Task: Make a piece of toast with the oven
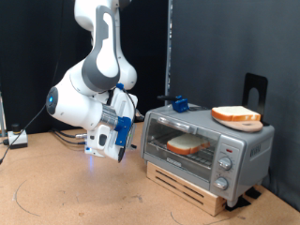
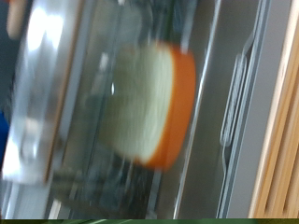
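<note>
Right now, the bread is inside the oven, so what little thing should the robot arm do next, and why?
Probably move toward the knobs. The piece of toast already lies inside the oven, its glass door looks closed, and the gripper sits just off the oven at the exterior view's left, with nothing seen in it.

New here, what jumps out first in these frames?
The white arm's hand hangs at the exterior view's left, just off the oven. Behind the oven's shut glass door lies the piece of toast, in the middle of the wrist view. A second slice sits on a round board on the oven's top.
</note>
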Action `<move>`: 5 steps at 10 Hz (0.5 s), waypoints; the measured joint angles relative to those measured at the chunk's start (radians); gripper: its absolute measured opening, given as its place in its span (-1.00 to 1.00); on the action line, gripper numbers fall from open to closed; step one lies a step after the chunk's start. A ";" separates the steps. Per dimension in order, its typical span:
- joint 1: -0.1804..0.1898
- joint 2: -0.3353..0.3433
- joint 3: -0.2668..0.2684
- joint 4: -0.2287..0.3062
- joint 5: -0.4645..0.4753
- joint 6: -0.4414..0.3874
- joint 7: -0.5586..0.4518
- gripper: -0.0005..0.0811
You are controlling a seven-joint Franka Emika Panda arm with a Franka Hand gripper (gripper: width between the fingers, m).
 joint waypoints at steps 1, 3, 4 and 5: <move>0.000 0.034 0.003 0.030 0.040 -0.002 -0.014 0.99; 0.004 0.110 0.016 0.100 0.070 -0.012 -0.011 0.99; 0.006 0.153 0.023 0.142 0.073 -0.040 0.023 0.99; 0.007 0.190 0.032 0.178 0.101 -0.040 0.052 0.99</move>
